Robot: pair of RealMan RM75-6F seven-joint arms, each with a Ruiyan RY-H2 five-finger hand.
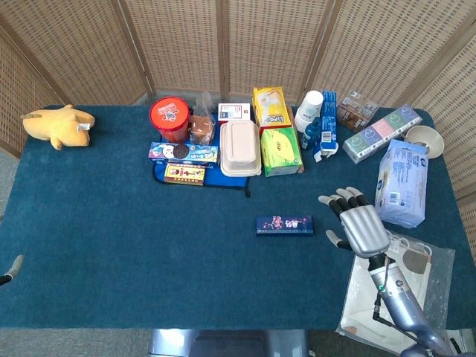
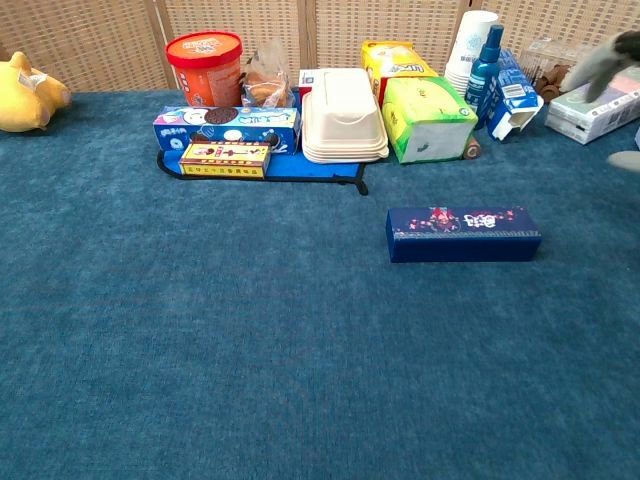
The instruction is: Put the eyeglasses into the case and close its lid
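Observation:
The glasses case [image 1: 284, 224] is a long dark blue box with a printed lid, lying shut on the blue cloth right of centre; in the chest view the case [image 2: 463, 233] has nothing touching it. No eyeglasses show in either view. My right hand [image 1: 361, 227] hovers to the right of the case, apart from it, fingers spread and holding nothing. Only blurred fingertips [image 2: 608, 58] show at the chest view's right edge. A small grey tip [image 1: 7, 271] at the far left edge looks like part of my left hand; its fingers are hidden.
Behind the case stand a white clamshell box [image 1: 239, 147], a green tissue box [image 1: 280, 151], a red tub [image 1: 169, 119] and snack boxes on a blue tray [image 1: 201, 181]. A blue wipes pack [image 1: 401, 182] and a bagged tote [image 1: 390, 279] lie right. A yellow plush [image 1: 58, 125] sits far left.

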